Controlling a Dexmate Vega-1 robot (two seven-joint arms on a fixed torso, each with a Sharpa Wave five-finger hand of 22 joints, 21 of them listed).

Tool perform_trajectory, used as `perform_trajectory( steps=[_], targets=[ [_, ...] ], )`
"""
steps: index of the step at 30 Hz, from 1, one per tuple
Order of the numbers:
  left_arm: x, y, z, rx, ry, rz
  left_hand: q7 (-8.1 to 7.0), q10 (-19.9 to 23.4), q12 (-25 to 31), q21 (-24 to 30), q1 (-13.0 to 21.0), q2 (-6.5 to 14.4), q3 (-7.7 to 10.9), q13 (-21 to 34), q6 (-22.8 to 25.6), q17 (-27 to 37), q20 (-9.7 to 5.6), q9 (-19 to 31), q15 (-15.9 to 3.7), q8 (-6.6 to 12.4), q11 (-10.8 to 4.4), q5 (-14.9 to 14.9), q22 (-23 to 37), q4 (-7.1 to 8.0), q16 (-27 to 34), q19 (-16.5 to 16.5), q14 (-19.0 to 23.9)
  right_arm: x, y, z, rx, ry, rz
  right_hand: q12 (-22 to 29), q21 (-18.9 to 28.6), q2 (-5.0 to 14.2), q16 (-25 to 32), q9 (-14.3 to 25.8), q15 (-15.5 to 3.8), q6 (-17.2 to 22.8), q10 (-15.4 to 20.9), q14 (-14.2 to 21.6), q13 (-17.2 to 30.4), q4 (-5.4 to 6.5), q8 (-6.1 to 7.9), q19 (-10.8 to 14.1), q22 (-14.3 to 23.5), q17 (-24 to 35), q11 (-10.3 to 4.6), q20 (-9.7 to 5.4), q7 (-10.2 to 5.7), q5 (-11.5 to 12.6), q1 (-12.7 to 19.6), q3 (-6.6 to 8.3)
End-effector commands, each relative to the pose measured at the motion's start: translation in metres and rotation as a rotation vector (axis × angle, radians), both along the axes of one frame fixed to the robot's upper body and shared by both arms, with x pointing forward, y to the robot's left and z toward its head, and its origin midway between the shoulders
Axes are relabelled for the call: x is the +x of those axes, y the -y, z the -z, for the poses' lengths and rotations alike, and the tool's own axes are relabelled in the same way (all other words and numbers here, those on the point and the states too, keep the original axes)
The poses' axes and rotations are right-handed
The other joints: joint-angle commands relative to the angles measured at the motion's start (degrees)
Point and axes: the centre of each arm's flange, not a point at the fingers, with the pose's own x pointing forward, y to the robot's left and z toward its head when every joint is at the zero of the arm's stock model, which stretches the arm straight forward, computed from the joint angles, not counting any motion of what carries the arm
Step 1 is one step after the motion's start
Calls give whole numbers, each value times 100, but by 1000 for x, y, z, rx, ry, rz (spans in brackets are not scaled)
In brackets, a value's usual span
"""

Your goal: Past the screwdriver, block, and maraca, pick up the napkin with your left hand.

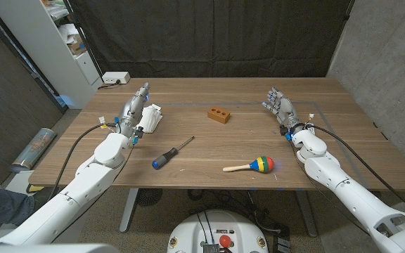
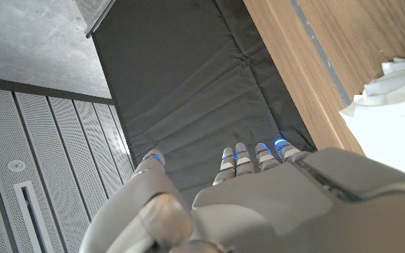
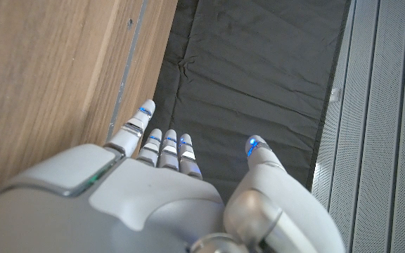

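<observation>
Left robot hand [image 1: 135, 107], fingers spread, empty; white napkin [image 1: 150, 117] just beside it.

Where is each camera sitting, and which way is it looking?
Head view: on the robot's head, looking down at the table over both arms, left hand beside the napkin, right hand apart.
Left wrist view: on the left wrist, looking along the left hand toward the black curtain.
Right wrist view: on the right wrist, looking along the right hand.
Shared: the napkin shows in the head and left wrist views.
</observation>
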Motion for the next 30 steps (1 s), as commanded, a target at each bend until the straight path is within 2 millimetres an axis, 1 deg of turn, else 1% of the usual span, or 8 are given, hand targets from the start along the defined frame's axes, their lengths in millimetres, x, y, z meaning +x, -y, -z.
perform_trajectory(
  steps=[1,10,16,22,30],
  targets=[
    [-16,-14,4,14,-1,-51,12,14,31,-14,49,16,34,6,62,18,28,25,-3,54,13,38,19,-38,35,-109,30,0,0,-1,-2,-1,-1,55,54,65,44,15,27,67,21,15,-3,-37,11,49,28,11,0,-5,-7,37,1,12],
    [-25,-24,1,22,10,-78,0,26,34,-26,53,16,31,-5,70,18,34,25,-10,52,12,41,19,-49,35,-98,43,-1,0,-3,-2,2,2,55,54,67,43,14,24,69,22,9,-6,-40,9,50,28,2,4,-4,-12,38,-2,9],
    [-23,-25,-2,39,8,-84,-1,28,33,-33,55,16,30,-11,77,18,45,25,-3,52,6,42,19,-55,36,-91,53,-2,-1,-2,-12,4,1,56,54,68,45,14,21,67,24,14,-7,-44,8,50,28,-4,4,-3,-10,40,-2,7],
    [-17,-28,-4,57,-13,-96,-3,33,34,-41,58,16,28,-18,82,18,42,25,-13,51,-8,43,19,-62,35,-83,57,-3,-1,-1,-13,-1,8,56,54,70,45,14,22,68,25,14,-8,-48,7,50,28,-10,4,0,-14,42,-1,7],
    [-19,-31,-6,90,-5,-146,-9,40,35,-57,62,18,26,-28,85,19,48,26,-14,48,-9,46,20,-73,36,-82,73,-4,0,0,-12,-6,15,56,53,73,46,14,19,66,26,14,-10,-51,5,49,28,-16,5,-2,-20,43,-4,4]
  ],
)
